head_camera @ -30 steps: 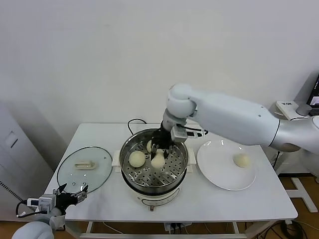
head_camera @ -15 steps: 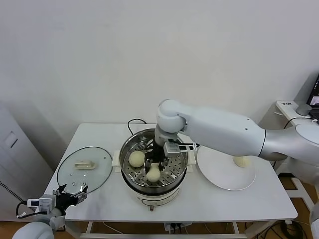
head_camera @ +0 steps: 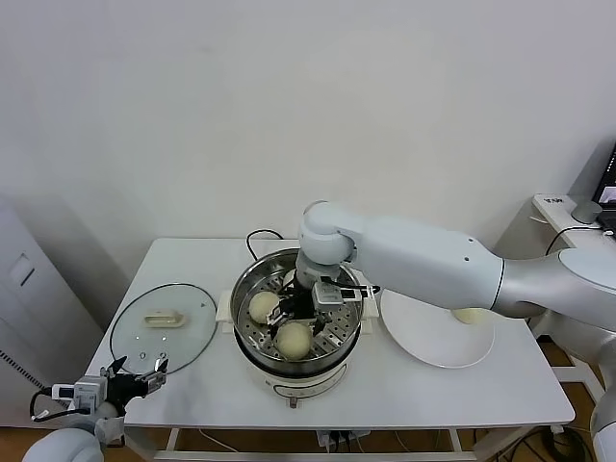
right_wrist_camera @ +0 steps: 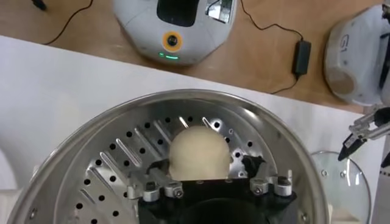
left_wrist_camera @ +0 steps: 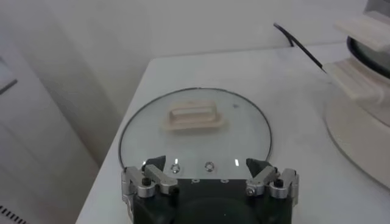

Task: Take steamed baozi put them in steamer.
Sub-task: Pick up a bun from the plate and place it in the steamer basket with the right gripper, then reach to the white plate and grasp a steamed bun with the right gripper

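Three steamed baozi (head_camera: pixel 294 339) lie on the perforated tray of the steamer (head_camera: pixel 252 348) in the middle of the table (head_camera: pixel 462 390); the front one sits free between the spread fingers of the right claw (head_camera: pixel 300 314), which is down inside the pot. A fourth bun (head_camera: pixel 469 316) lies on the white plate (head_camera: pixel 428 339) just right of the steamer, partly hidden by the arm. The left claw (left_wrist_camera: pixel 210 175), fingers apart and holding nothing, hangs at the table's near left edge by the glass lid (head_camera: pixel 164 322).

Head view: third baozi (head_camera: pixel 289 280) in steamer (head_camera: pixel 245 289) mostly hidden behind right hand (head_camera: pixel 306 310). Baozi on plate (head_camera: pixel 423 337) largely covered by right forearm. Right wrist view: steamer rim cut off by frame edge.
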Controlling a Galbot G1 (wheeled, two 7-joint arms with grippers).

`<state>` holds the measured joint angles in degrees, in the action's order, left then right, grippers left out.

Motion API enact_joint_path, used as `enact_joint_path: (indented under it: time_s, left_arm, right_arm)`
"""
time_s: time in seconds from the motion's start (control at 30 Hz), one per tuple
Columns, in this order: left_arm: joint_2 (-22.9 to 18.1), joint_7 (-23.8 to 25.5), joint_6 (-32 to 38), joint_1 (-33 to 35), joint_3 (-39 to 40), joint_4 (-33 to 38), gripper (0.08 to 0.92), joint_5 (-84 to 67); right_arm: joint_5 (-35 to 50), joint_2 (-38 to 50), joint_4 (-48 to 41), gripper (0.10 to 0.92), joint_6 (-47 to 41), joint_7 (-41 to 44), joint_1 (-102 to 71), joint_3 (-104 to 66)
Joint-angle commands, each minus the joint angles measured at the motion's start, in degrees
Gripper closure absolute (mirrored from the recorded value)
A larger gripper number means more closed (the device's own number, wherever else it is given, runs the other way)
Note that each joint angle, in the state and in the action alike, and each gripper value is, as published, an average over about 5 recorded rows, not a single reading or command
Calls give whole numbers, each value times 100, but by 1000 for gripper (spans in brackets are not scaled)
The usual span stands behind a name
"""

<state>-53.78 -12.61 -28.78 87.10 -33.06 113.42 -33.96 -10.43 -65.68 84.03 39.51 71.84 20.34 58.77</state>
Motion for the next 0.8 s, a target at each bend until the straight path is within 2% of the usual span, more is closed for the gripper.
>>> enact_joint_path:
  time_s: [0.03,0.2,0.37,0.6,0.8]
  left_arm:
    - [27,2,7,15,-16,14,177,-24]
    - [36,0,-8,11,-15,67,177,-27]
    - [23,-2,-23,24,-10,126,177,-28]
    - [4,-6,-39,27,-16,131,177,-13]
    - [30,-5,-31,16,-29,105,177,-32]
  right_arm:
    - [656,281,-474,205,-206,351,759,-244]
    - [1183,641,-1409,203,-568,613,1231,-165]
    - [1466,996,-2351,203,-1396,911,1391,133]
    - [1403,1226,-3668,203,-2068,974,1158,272]
    - [1084,1172,-4562,203,-2104,967,551,-175]
